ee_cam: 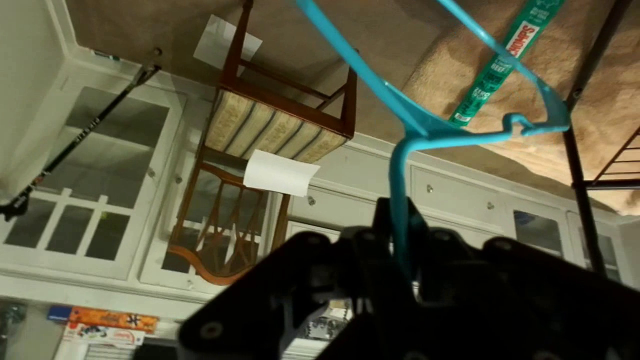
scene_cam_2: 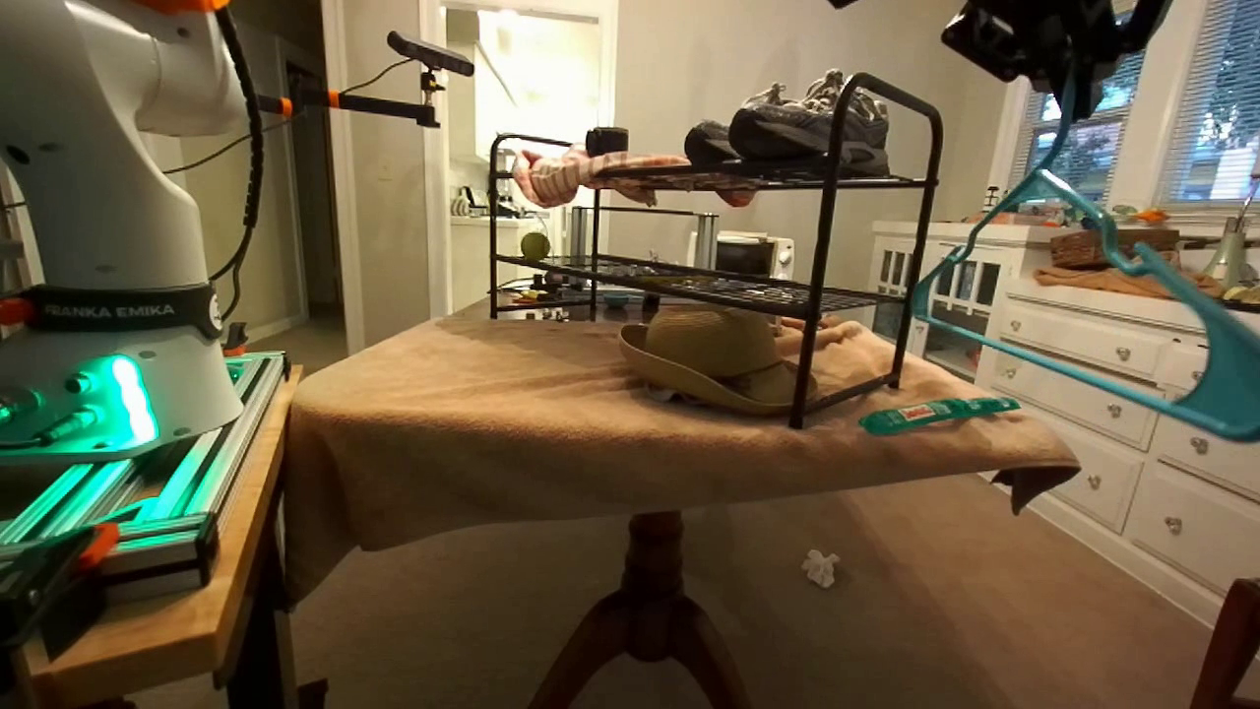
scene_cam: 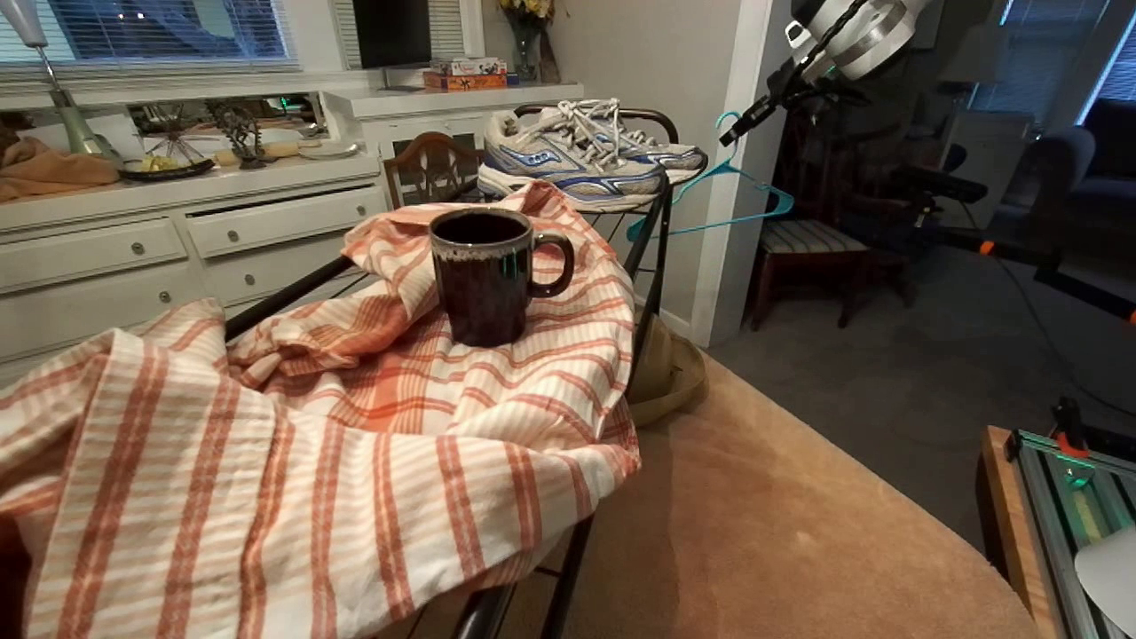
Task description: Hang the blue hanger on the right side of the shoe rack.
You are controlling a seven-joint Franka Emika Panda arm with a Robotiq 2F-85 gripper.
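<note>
Gripper (scene_cam_2: 1075, 95) pinches my triangular teal hanger (scene_cam_2: 1058, 367); tubular shoe rack (scene_cam_2: 821, 256) stands at its nine o'clock in an exterior view.

In an exterior view I lose much of the rack (scene_cam: 288, 297) and part of the hat (scene_cam: 672, 382) behind the cloth (scene_cam: 399, 466); in the wrist view the hanger (ee_cam: 424, 126) runs off the top, the pincer (ee_cam: 398, 222) blurred.

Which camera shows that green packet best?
The wrist view: the green packet is largest there, with readable printing, though the blue hanger crosses it and the frame crops one end. An exterior view shows the green packet whole but small, lying on the tan cloth. I see it nowhere else.
</note>
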